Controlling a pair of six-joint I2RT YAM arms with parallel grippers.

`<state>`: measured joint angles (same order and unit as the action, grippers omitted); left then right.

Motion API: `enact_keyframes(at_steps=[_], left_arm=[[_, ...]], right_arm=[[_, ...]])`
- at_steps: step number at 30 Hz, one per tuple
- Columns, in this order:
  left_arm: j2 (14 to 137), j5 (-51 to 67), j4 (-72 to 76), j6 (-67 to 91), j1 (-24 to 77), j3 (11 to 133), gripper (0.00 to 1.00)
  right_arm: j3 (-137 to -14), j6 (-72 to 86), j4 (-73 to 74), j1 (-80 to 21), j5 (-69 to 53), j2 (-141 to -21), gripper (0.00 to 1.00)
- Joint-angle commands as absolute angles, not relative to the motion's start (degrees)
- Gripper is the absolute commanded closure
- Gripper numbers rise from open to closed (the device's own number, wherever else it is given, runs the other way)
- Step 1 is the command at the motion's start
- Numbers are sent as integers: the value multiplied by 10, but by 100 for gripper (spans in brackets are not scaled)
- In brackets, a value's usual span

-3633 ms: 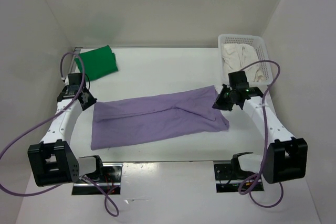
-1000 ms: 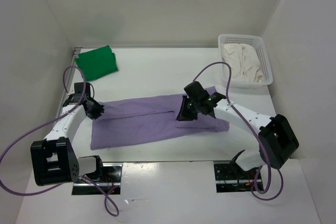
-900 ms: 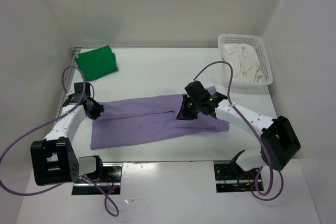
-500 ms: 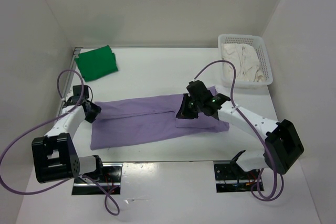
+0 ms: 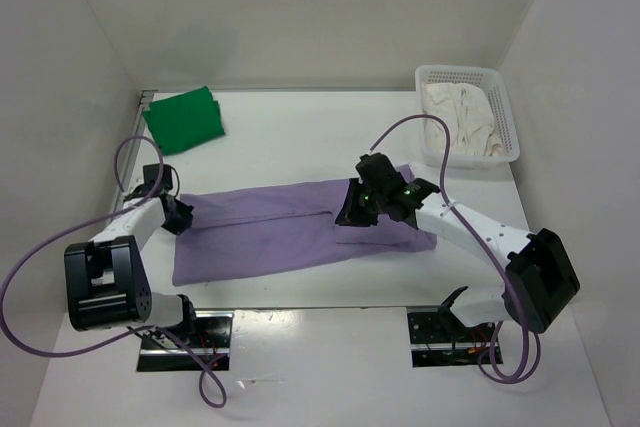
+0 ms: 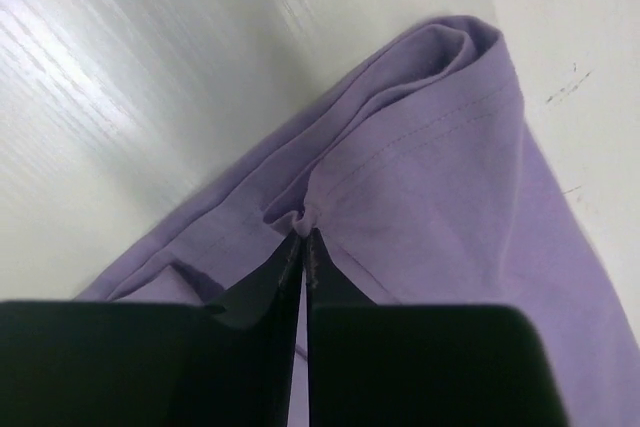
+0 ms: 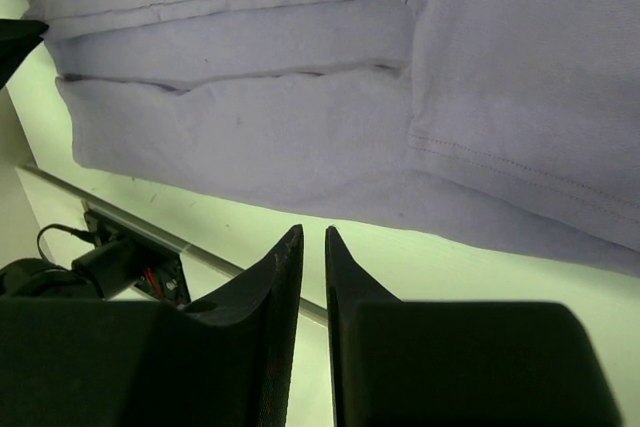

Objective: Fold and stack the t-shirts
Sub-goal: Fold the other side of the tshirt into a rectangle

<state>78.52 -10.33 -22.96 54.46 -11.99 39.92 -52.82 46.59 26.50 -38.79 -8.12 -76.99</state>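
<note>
Now left claw [image 6: 303, 247] pinches lavender shirt's [image 5: 290, 227] edge.

Bench [image 5: 300, 122]: 1 t-shirt [image 5: 290, 230] lies spread centrally. A folded t-shirt [image 5: 184, 118] lies far left. A basket [image 5: 508, 122] far right holds a third t-shirt [image 5: 458, 119].

Count from my station: three shirts, one basket, two arms.
I see one green t-shirt [image 5: 184, 119] far left, one purple t-shirt [image 5: 290, 230] centre, one cream t-shirt [image 5: 457, 119] in the single basket [image 5: 508, 129] far right.
</note>
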Motion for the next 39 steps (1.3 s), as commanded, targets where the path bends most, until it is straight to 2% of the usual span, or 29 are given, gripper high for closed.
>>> enact_keyframes(at_steps=[1,6,15,18,20,21,24,25,28,32,34,35,38,39], left_arm=[[747,-112,-245,546,-124,428,93],[708,-142,-342,512,-119,476,100],[739,-214,-449,516,-106,519,100],[752,-202,-444,516,-106,519,100],[758,-196,-444,516,-106,513,93],[758,-188,-438,516,-106,508,78],[747,-209,-448,529,-106,508,68],[747,-218,-448,536,-106,513,61],[735,-257,-462,541,-106,531,61],[735,-243,-431,519,-93,564,67],[740,-216,-367,512,-85,548,68],[745,-186,-345,512,-79,536,68],[751,-142,-275,518,-74,490,69],[765,-142,-252,518,-74,481,69]], right_arm=[[-528,458,246,-391,-69,-752,80],[-517,458,241,-391,-69,-758,80],[-517,458,230,-391,-64,-776,77],[-517,458,225,-391,-59,-776,71],[-517,458,225,-386,-59,-776,69],[-517,453,225,-381,-59,-776,68],[-523,453,231,-374,-53,-776,68],[-529,453,231,-367,-53,-776,68],[-535,447,238,-361,-47,-776,68],[-541,447,238,-349,-47,-784,68],[-541,453,232,-334,-53,-793,75],[-541,453,222,-334,-53,-798,85],[-547,458,215,-317,-53,-823,100],[-547,458,214,-312,-53,-839,100]])
